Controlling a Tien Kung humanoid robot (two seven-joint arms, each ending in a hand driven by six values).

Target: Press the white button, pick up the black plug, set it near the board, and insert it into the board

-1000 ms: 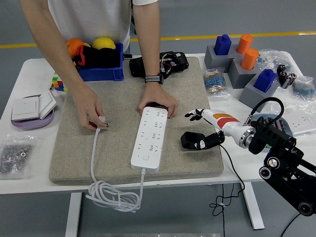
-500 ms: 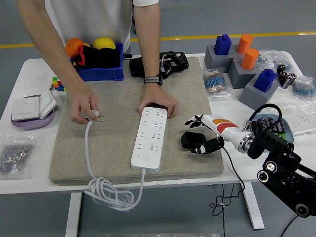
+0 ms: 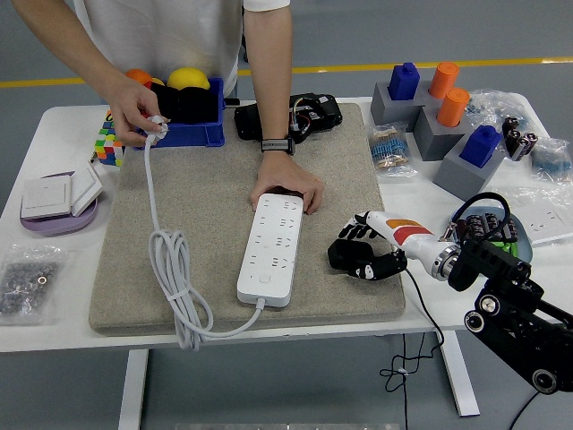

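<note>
Two hands at the far side belong to a person: one (image 3: pixel 288 182) presses flat on the far end of the white power strip (image 3: pixel 271 250), most likely to keep it from sliding on the grey mat (image 3: pixel 215 170), while the other (image 3: pixel 134 106) holds the strip's own white plug (image 3: pixel 158 123) up near the mat's far left corner, by the blue bin (image 3: pixel 183 130), which keeps the white cable (image 3: pixel 170 260) off the sockets. The cable runs down the mat's left part and loops round to the strip's near end, where the white button (image 3: pixel 265 279) sits untouched. The black plug (image 3: pixel 351 257) lies near the mat's right edge, toward its near corner, beside the strip but apart from it. The right hand (image 3: pixel 365 246) is around it but still open, fingers (image 3: pixel 351 233) above its far side and thumb at its near side; they appear to be closing on it, though whether the grip is firm I cannot tell. The plug rests on the mat, not lifted. The left arm does not show
</note>
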